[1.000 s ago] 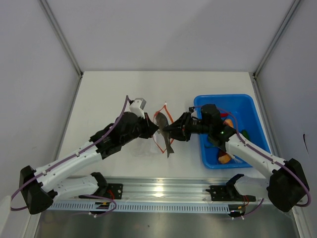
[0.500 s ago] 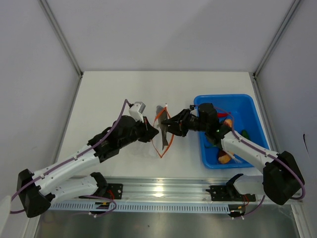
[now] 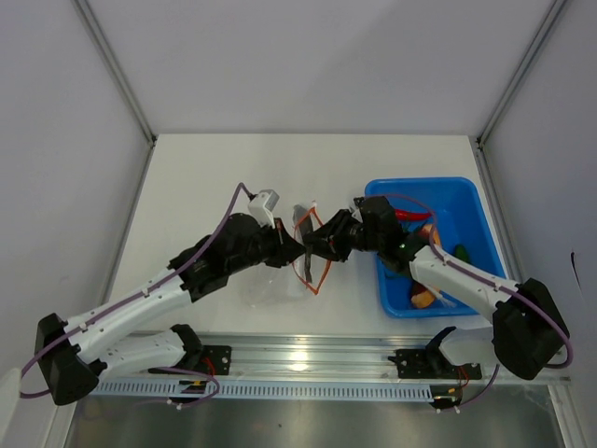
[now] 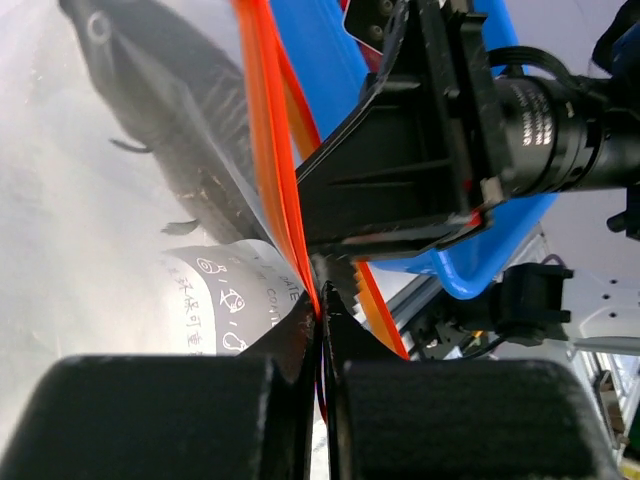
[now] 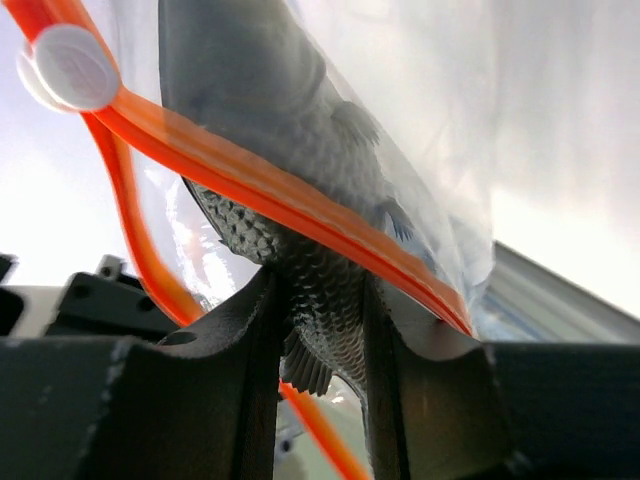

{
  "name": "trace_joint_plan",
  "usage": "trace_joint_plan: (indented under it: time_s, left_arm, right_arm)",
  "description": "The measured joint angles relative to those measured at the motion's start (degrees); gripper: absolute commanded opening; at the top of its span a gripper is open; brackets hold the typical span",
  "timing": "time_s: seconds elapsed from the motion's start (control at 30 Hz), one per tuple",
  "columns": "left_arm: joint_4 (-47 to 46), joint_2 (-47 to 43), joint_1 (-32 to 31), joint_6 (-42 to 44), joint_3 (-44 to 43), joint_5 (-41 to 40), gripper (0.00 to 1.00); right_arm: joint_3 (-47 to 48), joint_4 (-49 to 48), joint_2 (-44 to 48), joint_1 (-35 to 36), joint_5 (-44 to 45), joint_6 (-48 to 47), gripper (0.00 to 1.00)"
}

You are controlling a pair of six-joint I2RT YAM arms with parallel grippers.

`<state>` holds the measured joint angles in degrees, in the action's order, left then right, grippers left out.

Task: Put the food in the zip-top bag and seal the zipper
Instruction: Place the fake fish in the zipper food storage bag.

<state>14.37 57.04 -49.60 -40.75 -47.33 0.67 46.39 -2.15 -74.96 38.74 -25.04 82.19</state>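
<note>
right wrist view: right gripper clamps the tail end of the slick-looking toy fish, left gripper pinches the stiffer zipper of the flimsy zip-top bag, probably the surest hold.

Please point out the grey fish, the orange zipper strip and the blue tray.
grey fish (image 5: 320,300), right wrist view, on its scaled body near the tail.
orange zipper strip (image 4: 268,150), left wrist view, midway along the strip.
blue tray (image 3: 438,184), top external view, on its far rim.
</note>
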Motion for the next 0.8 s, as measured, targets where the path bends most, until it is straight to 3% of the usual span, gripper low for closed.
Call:
trace_joint_plan:
  time_s: [0.13,0.2,0.23,0.3,0.33,0.43,0.8]
  left_arm:
    - [-0.09,0.44,0.0,-1.55,-0.98,1.49,0.01]
    - [-0.11,0.46,0.0,-2.08,-1.25,2.01,0.01]
    - [-0.11,0.46,0.0,-2.34,-1.33,2.29,0.01]
    - [-0.07,0.57,0.0,-2.71,-1.57,2.71,0.01]
    - [-0.09,0.63,0.0,-2.8,-1.68,2.78,0.01]
    - [-0.02,0.72,0.0,-2.78,-1.75,2.78,0.0]
    - [1.05,0.44,0.0,-2.43,-1.75,2.45,0.0]
  right_arm:
    - [2.32,4.31,-0.02,1.36,3.67,-4.61,0.28]
    - [2.67,5.33,-0.02,1.92,5.09,-6.14,0.35]
    - [2.67,5.77,-0.04,2.1,5.55,-6.67,0.44]
    - [2.78,6.69,-0.42,2.54,6.27,-7.89,0.54]
    - [2.95,7.23,-0.79,2.8,6.45,-8.55,0.64]
    - [4.07,9.49,-2.16,3.61,6.91,-10.69,0.75]
    - [6.58,15.43,-0.55,4.2,8.09,-17.66,0.77]
